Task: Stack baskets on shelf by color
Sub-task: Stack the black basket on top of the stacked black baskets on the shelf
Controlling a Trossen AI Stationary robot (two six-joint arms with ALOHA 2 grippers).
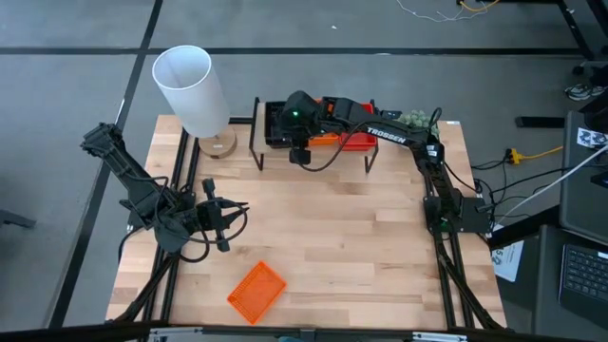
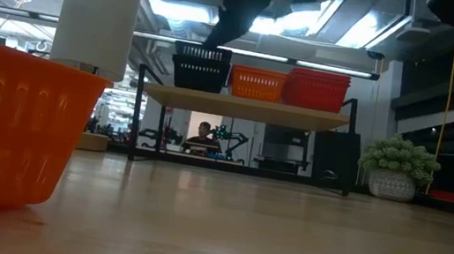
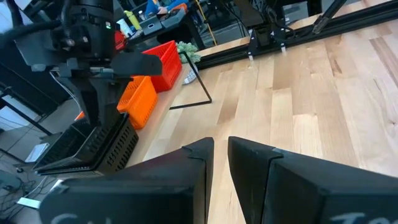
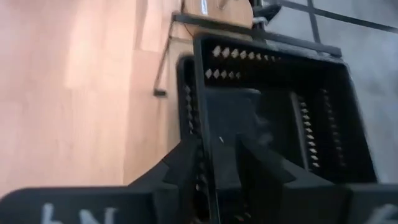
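right claw (image 4: 217,163) astride black basket (image 4: 280,112) wall (on shelf (image 2: 247,108))

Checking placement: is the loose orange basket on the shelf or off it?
Off: the orange basket lies on the tabletop, far from the shelf.

The table (image 1: 323,237) is pale butcher-block wood with a smooth, faintly glossy finish. The shelf (image 2: 248,107) has a light wood top on thin matt black metal legs. The baskets are perforated plastic: black (image 2: 201,66), orange (image 2: 256,83) and red (image 2: 316,90) on the shelf, and a loose orange basket (image 1: 256,291) on the table. The white cylinder (image 1: 190,90) looks smooth and matt.
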